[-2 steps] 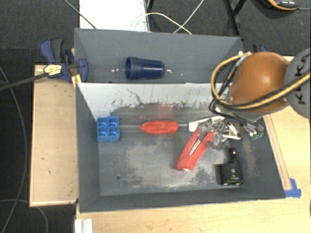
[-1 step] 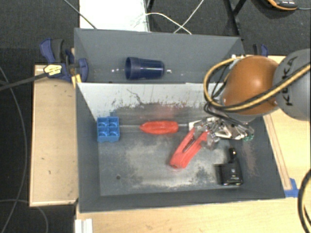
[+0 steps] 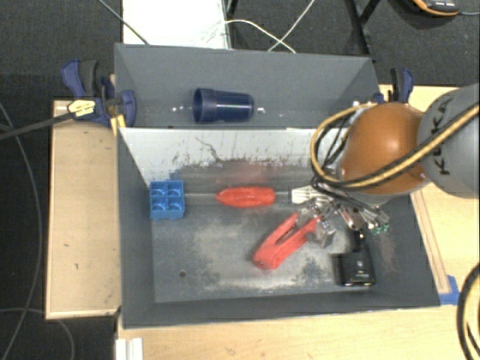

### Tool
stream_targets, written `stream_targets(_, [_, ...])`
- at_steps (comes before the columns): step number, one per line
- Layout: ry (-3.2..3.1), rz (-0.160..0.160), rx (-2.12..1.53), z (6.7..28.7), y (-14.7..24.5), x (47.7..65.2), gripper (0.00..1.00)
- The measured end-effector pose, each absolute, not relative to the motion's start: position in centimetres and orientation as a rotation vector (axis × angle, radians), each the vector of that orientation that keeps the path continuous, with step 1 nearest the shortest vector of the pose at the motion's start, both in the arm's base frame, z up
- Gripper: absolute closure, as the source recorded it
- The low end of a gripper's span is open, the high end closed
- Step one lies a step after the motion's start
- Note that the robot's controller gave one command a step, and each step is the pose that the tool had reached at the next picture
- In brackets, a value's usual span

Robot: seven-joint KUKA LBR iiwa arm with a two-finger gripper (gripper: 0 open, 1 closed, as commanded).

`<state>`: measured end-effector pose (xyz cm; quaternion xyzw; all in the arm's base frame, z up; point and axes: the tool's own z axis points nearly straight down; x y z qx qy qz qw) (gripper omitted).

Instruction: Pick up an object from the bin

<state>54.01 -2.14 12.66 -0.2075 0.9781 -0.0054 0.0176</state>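
Pincer (image 3: 321, 227) at one end of the long red plastic clip (image 3: 279, 246); apart or clamped, unclear. Likely light, stiff: grasp mid-body.

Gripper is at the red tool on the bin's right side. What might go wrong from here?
1. The gripper sits at the upper end of the long red tool, not its middle. Lifted from there, the tool may well tilt, swing or slip out.
2. The black object lies close beside the gripper. A sideways correction could knock or drag it.
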Motion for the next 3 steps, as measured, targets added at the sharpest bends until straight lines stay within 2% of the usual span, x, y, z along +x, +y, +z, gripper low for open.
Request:
stream_targets(1, [3.04, -0.013, -0.632, 14.1, -2.7, 55.3, 1.0])
stream_targets(2, [2.991, -0.021, -0.823, 9.1, -1.5, 54.9, 1.0])
stream_targets(3, [3.042, -0.013, -0.619, 18.6, -1.8, 54.2, 1.0])
